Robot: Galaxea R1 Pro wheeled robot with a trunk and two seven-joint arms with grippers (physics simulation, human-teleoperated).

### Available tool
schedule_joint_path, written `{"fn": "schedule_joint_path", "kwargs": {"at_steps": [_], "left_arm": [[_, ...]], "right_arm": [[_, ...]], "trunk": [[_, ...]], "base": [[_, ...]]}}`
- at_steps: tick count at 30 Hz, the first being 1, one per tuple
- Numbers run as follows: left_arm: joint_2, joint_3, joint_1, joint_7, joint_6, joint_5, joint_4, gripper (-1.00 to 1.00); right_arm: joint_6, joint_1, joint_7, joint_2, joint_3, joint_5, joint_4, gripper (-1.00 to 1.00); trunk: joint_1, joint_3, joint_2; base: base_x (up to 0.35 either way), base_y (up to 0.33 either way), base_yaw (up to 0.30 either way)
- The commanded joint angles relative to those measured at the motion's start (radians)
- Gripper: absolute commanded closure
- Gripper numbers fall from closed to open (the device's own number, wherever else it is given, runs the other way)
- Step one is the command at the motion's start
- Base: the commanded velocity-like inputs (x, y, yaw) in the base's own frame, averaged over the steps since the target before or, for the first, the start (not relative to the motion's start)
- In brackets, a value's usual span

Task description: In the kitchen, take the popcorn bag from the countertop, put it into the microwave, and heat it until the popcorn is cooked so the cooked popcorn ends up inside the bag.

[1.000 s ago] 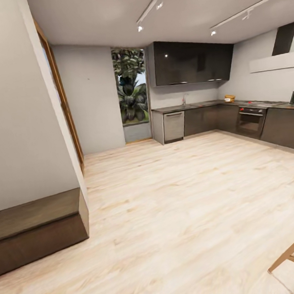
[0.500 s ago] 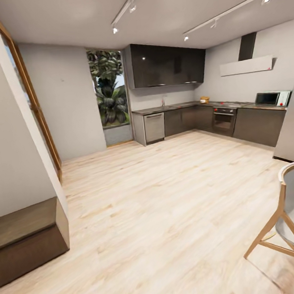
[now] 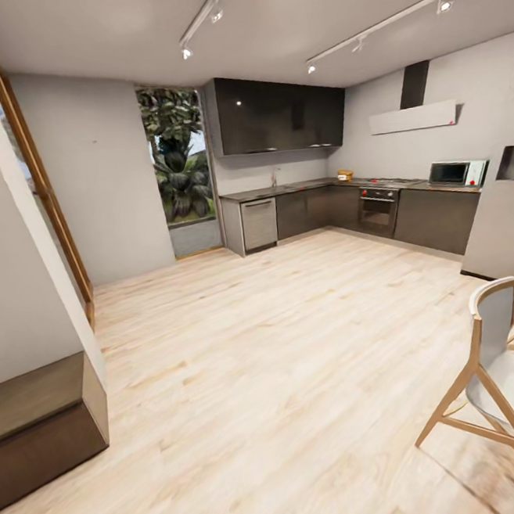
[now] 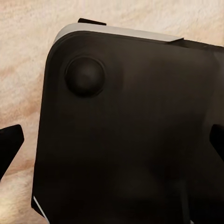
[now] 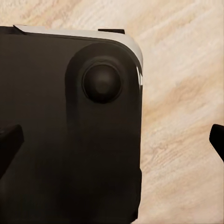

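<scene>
Far across the room, the grey countertop (image 3: 305, 185) runs in an L over dark cabinets. The pale microwave (image 3: 457, 172) with its dark door stands on its right stretch. A small tan thing, by its colour the popcorn bag (image 3: 345, 175), sits near the counter's corner, too far off for detail. In the left wrist view my left gripper (image 4: 114, 142) is open, dark fingertips (image 4: 9, 144) wide apart over the robot's black body. My right gripper (image 5: 113, 140) is open too, its fingertips (image 5: 9, 142) spread above the black body and the wood floor.
Pale wood floor (image 3: 281, 341) stretches to the kitchen. A wooden chair (image 3: 504, 375) stands close at the right, with a grey fridge (image 3: 505, 217) behind it. A dark wooden step (image 3: 37, 423) and a wall corner are at the left. A built-in oven (image 3: 378, 207) sits under the counter.
The whole head view has swung to the right: the kitchen has slid left in the picture, and the microwave and the chair now sit further into view. Nothing in the room itself moved.
</scene>
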Motion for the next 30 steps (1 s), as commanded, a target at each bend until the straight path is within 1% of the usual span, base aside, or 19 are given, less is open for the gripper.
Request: {"fn": "schedule_joint_path", "kwargs": {"at_steps": [1, 30], "left_arm": [[0.0, -0.001, 0.0, 0.001, 0.001, 0.007, -0.001, -1.0], [0.0, -0.002, 0.0, 0.001, 0.009, 0.01, -0.001, -1.0]], "right_arm": [[-0.003, 0.0, -0.002, 0.0, 0.0, 0.0, 0.0, -1.0], [-0.004, 0.0, -0.006, 0.0, -0.001, -0.001, 0.001, -1.0]], "trunk": [[0.0, -0.001, 0.0], [0.0, -0.001, 0.0]], "base": [[0.255, 0.0, 0.0], [0.321, 0.0, 0.0]]}}
